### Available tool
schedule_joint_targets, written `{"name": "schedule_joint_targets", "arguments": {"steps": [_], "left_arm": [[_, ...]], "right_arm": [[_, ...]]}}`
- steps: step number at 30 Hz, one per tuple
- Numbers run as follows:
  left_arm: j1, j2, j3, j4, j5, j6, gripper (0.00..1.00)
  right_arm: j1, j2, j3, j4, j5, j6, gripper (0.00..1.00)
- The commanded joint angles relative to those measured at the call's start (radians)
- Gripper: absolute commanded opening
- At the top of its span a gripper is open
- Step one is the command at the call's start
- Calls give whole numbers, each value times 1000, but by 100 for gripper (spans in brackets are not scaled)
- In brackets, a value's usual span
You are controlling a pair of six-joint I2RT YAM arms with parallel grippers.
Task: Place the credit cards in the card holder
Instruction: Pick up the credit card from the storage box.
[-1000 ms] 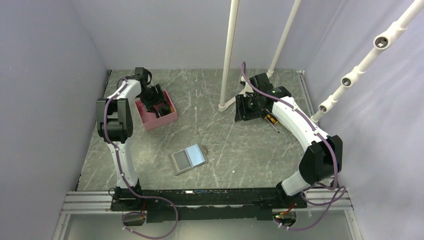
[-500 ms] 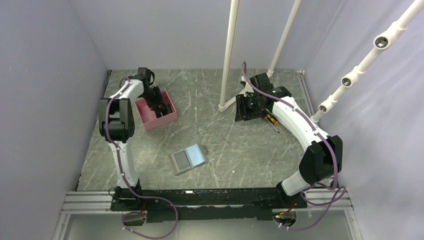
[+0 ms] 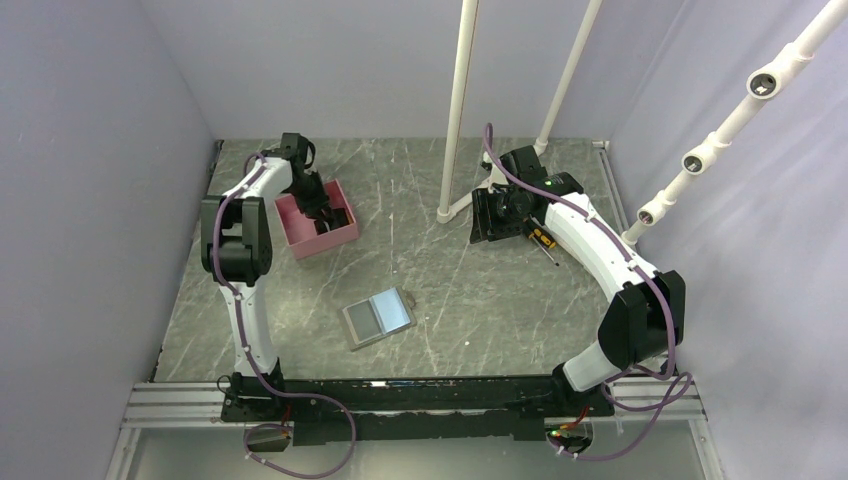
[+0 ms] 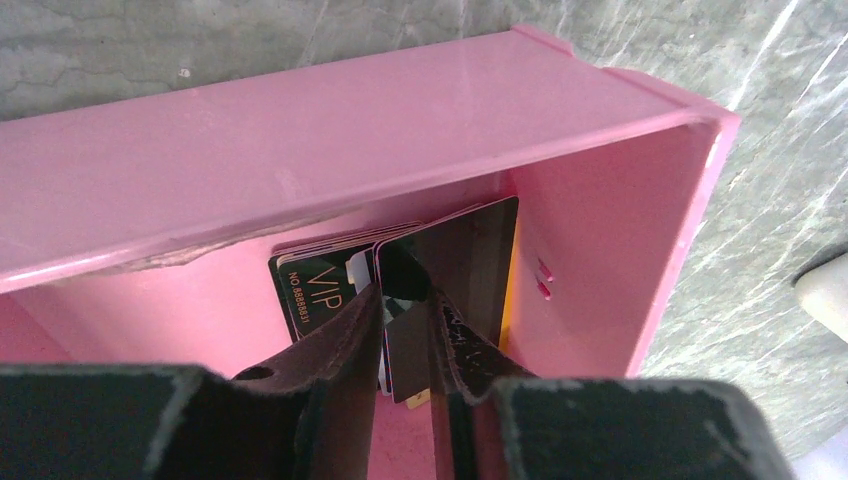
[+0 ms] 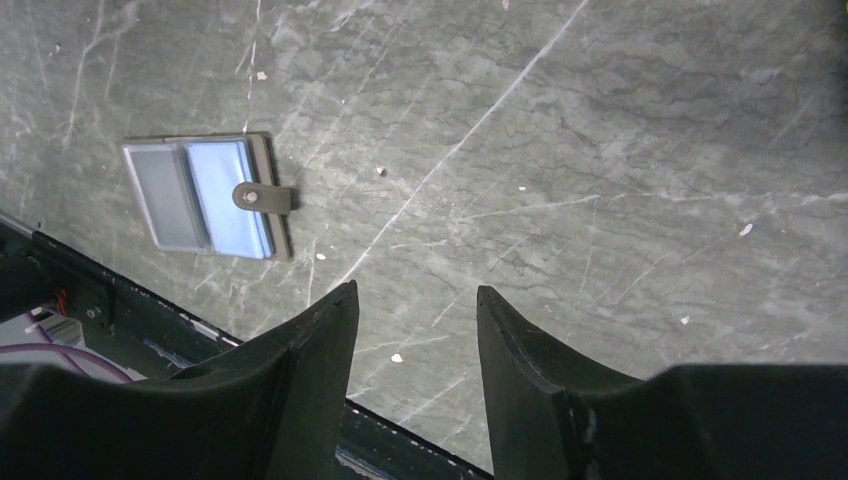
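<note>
Left gripper inside pink box, fingers nearly together, closing on edge of black card in box corner. More cards stacked behind it, one marked VIP; orange edge beside it. Right gripper wide apart, holding nothing, above table. Card holder lies open on table, blue lining up, well apart from both grippers.

Pale lilac walls close in around my grey marbled tabletop, where white pipe stands rise at the back under even light.
</note>
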Motion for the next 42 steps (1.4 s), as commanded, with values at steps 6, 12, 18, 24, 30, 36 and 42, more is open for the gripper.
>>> {"name": "schedule_joint_targets", "arguments": {"steps": [6,12,18,24,30,36,42], "left_arm": [[-25,-69,42,22,16,0,34],[-29,-81,38,34,12,3,30],[-34,-90,36,39,15,-2,29],[-37,-82,48,31,20,-3,31],[-48,-85,64,17,8,0,39],[-51,-67,94,-15,-4,-2,44],[-57,-59,104,-23,-12,-5,52]], "right_arm": [[-6,-10,12,14,-8,-4,50],[-7,-7,11,14,-12,-4,50],[-6,-7,12,14,-11,-4,50],[-6,-6,11,14,-12,-4,50],[-6,-7,12,12,-11,-4,50],[-6,-9,10,14,-12,-4,50],[-6,-9,9,13,-11,-4,50]]}}
